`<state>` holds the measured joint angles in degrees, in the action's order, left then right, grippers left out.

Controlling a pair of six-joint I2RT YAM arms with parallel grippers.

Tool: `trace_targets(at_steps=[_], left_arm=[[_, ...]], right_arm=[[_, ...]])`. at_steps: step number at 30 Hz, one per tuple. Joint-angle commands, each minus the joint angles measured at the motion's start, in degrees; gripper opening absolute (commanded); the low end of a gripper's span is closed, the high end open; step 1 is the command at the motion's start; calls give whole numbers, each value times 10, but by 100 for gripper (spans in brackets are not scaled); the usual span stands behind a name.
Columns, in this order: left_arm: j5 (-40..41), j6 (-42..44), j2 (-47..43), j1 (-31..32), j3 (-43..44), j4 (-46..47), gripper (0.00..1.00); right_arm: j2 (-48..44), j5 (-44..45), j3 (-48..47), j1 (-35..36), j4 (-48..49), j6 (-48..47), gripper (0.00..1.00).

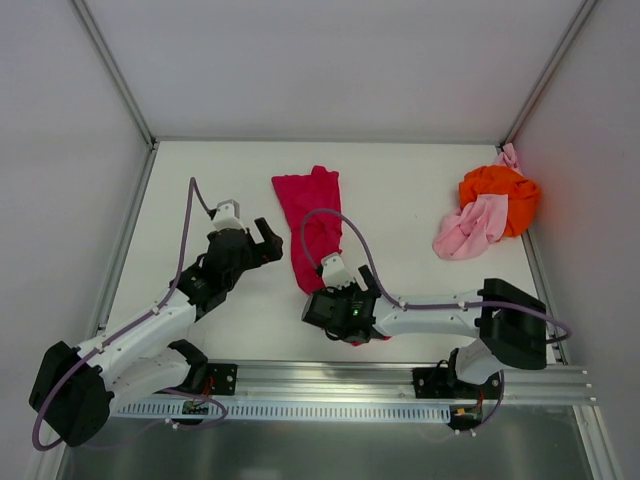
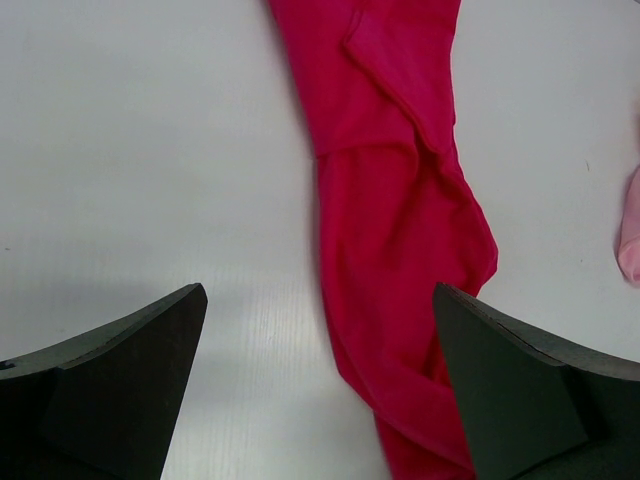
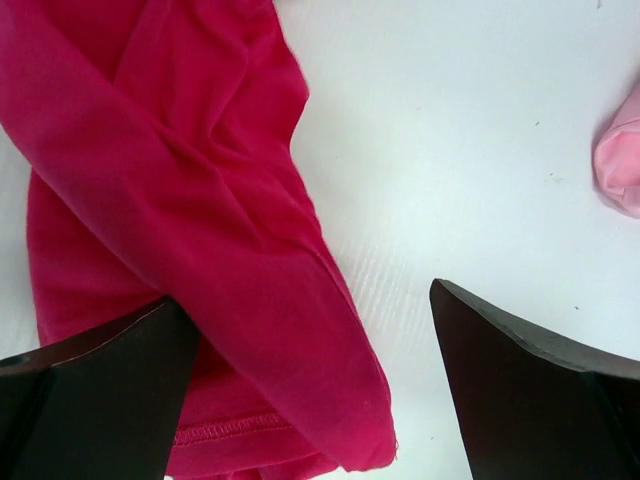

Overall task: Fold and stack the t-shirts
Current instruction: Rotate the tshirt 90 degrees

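Top external view gives us the crimson t-shirt (image 1: pixel 312 215) lying crumpled in a long strip near the middle of the table (image 1: pixel 220 180), running from the far side back toward the arms. Well apart from it, in the far right corner, the orange t-shirt (image 1: pixel 500 192) sits bunched up, with the pale pink t-shirt (image 1: pixel 468 230) touching its near side. None of the three is folded or stacked.

Through the right wrist camera we see the right gripper (image 3: pixel 305 295) with its jaws spread wide and nothing clamped. A twisted fold and a stitched hem of the crimson cloth lie below it, reaching under the finger on the left of that view, while bare table shows by the other. Whether that finger touches the cloth we cannot tell. From above, its fingers are hidden beneath the wrist, which hangs over the near end of the shirt.

The left gripper (image 1: pixel 266 240) hovers just left of the crimson strip, likewise fully open and empty. Its wrist view shows the shirt running between the fingers, nearer the right one. A sliver of pink shows at the right edge of both wrist views.

Pale walls (image 1: pixel 60 150) enclose the table, and a metal rail (image 1: pixel 330 380) carries the arm bases.
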<state>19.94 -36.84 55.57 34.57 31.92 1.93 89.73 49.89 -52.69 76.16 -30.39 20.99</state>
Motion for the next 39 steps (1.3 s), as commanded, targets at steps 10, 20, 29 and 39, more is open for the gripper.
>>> trace_targets(at_steps=[10, 20, 29, 39], left_arm=[[-4, 8, -13, 6, -1, 20, 99], [-3, 8, -3, 5, -2, 23, 99], [-8, 7, -2, 6, -2, 28, 99], [-36, 8, 58, 5, 34, 38, 99]], right_arm=[[-24, 9, -11, 3, 15, 4, 100], [-32, 159, -39, 8, -198, 227, 100], [-61, 206, -26, 28, -256, 298, 100], [-170, 230, 33, 48, -244, 335, 100]])
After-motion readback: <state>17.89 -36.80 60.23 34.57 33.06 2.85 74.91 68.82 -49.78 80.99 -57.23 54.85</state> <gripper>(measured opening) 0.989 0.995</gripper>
